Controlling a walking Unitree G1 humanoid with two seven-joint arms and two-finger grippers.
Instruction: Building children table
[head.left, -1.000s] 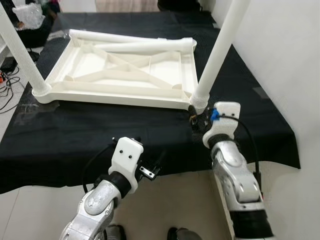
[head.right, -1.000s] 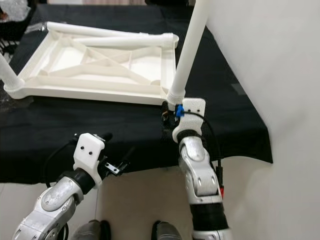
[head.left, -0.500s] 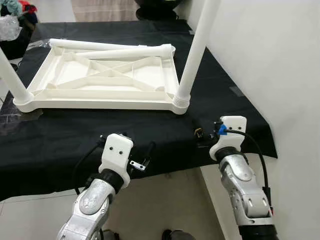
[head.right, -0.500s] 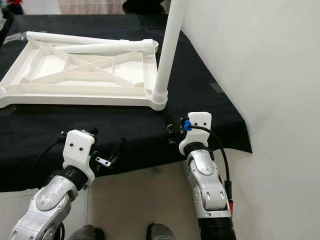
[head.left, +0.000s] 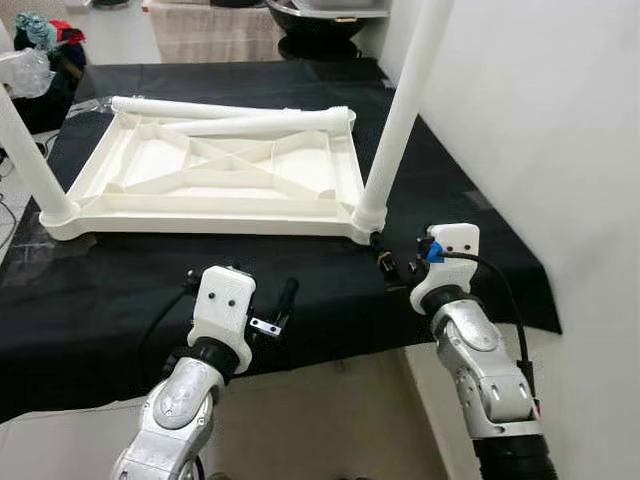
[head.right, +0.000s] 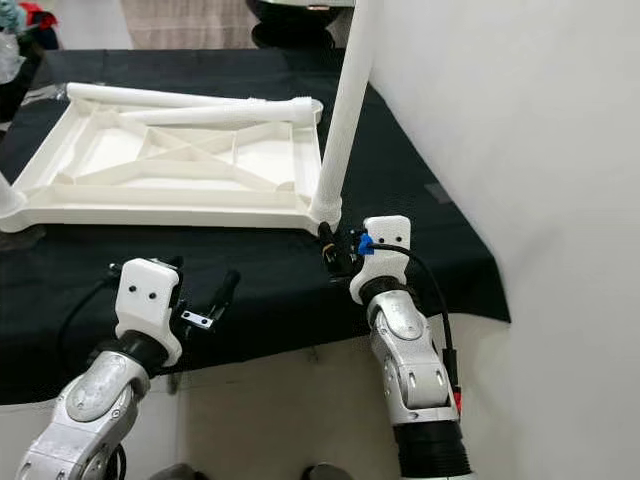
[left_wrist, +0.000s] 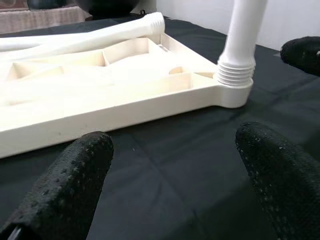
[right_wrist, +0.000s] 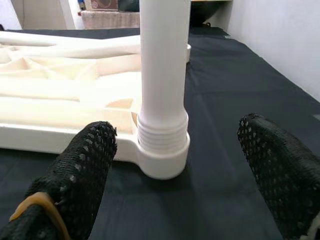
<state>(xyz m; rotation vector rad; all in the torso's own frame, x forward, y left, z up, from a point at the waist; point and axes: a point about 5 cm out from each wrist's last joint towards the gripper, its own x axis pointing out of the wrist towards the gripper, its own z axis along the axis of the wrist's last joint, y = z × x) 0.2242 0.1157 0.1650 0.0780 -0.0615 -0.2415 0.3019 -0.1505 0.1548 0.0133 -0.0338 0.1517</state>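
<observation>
The upright leg (right_wrist: 164, 75), screwed into the near right corner of the upturned table frame (head.left: 215, 175) on the black tabletop (head.left: 120, 270), stands dead ahead of my right tool (head.left: 390, 262), spread wide and empty, far nearer than my open, empty left tool (head.left: 275, 305).

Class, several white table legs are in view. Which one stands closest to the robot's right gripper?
The upright leg screwed into the tabletop's near right corner, just ahead of the open right gripper. Another stands at the left corner; two lie flat.
</observation>
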